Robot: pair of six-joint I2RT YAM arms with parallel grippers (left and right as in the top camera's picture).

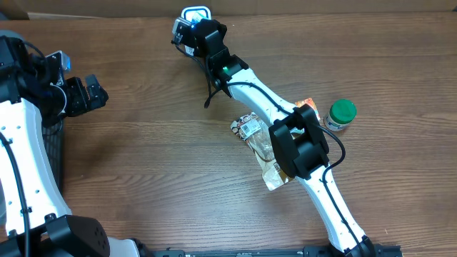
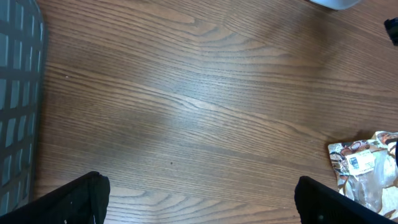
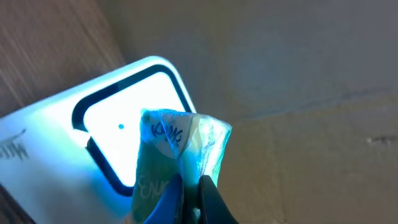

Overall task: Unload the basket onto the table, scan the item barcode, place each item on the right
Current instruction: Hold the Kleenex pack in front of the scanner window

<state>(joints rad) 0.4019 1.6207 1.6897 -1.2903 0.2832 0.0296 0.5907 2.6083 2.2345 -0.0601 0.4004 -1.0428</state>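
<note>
My right gripper [image 1: 189,33] reaches to the table's far edge and is shut on a small crinkled packet [image 3: 179,144] with printed lettering. The packet is held right in front of the white scanner [image 3: 68,134], whose window glows bright blue and lights the wrapper. In the overhead view the scanner [image 1: 196,13] sits at the top middle, just beyond the gripper. My left gripper [image 1: 91,93] hovers at the left side of the table, open, with only bare wood between its black fingers [image 2: 84,199].
A foil snack bag [image 1: 258,139] lies in the middle under the right arm, also seen as the foil bag [image 2: 367,171] in the left wrist view. A green-lidded jar [image 1: 341,114] stands to the right. A dark mesh basket [image 2: 15,93] sits at the far left.
</note>
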